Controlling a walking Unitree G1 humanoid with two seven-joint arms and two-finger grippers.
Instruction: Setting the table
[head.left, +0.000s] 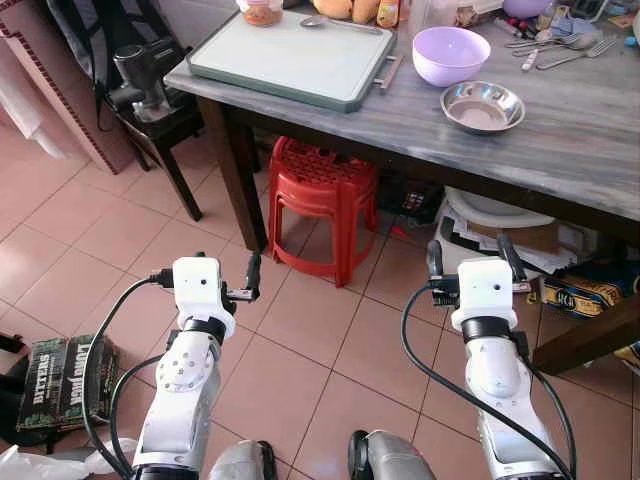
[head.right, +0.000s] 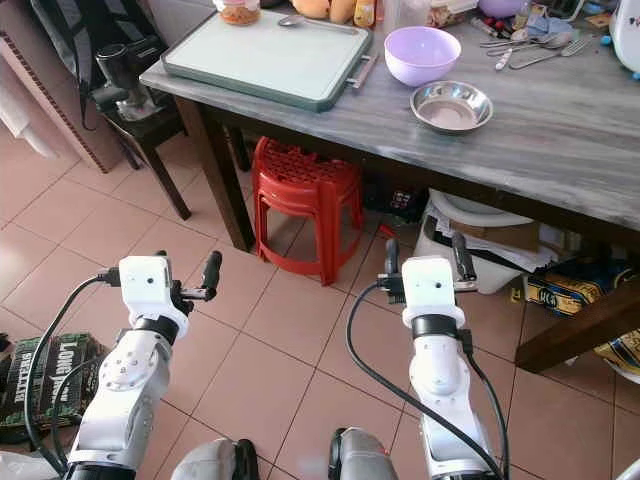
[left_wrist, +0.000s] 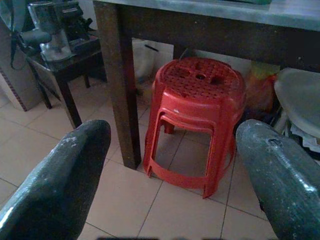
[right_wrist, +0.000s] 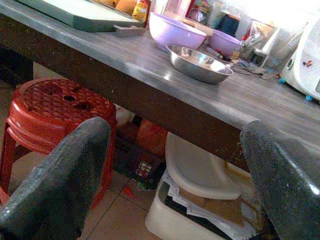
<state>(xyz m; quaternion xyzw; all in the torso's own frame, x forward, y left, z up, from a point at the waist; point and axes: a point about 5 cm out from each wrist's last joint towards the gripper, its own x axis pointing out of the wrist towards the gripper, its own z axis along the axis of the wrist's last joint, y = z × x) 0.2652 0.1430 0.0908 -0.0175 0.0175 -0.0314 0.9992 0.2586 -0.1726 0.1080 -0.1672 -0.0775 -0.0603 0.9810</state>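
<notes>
Two silver arms reach forward over the tiled floor. The left gripper and the right gripper each carry two long black fingers, spread apart and holding nothing; both hang short of the table's near edge, over bare pink tile.

Beyond them, one red plastic stool with a perforated round seat stands under the table, just beside its dark wooden leg. To the robot's right of the stool, one white tub with papers sits on the floor beneath the tabletop.

The tabletop is grey, streaked wood with a straight near edge. Near that edge rests one shallow steel bowl, round and shiny. Just behind it stands one lilac plastic bowl, deeper and matt; a second lilac bowl shows in the right wrist view, further back. Toward the table's left corner lies one flat rectangular tray, pale with a dark green rim, its surface mostly bare. One spoon lies at the tray's far edge. Loose cutlery lies at the far right; its count cannot be told.
</notes>
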